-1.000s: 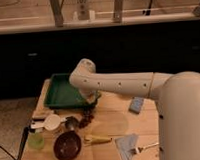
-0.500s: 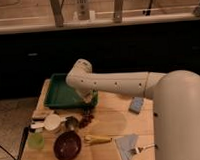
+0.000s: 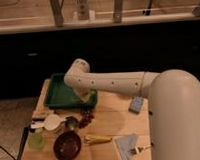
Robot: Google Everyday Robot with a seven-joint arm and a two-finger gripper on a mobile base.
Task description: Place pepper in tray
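Gripper (image 3: 87, 96) over tray (image 3: 59, 92), nr its R front corner, jaws pressed together; can't tell if anything held. Tray at back-L corner of worktop (image 3: 112, 116); dark-red bowl (image 3: 67, 145) nr front edge.

A dark-red bowl (image 3: 67, 145), yellow banana (image 3: 97, 139), dark grapes (image 3: 86, 118), blue sponge (image 3: 136, 104) and green bottle (image 3: 36, 140) sit on the wooden counter (image 3: 114, 120).

This looks like a lab room: a wooden table (image 3: 111, 119) with bowls (image 3: 67, 145) and a green tray (image 3: 59, 94) stands by a dark wall (image 3: 142, 47) with glass panes (image 3: 25, 10) above. The gripper (image 3: 87, 97) hangs at the tray's near right corner, closed.
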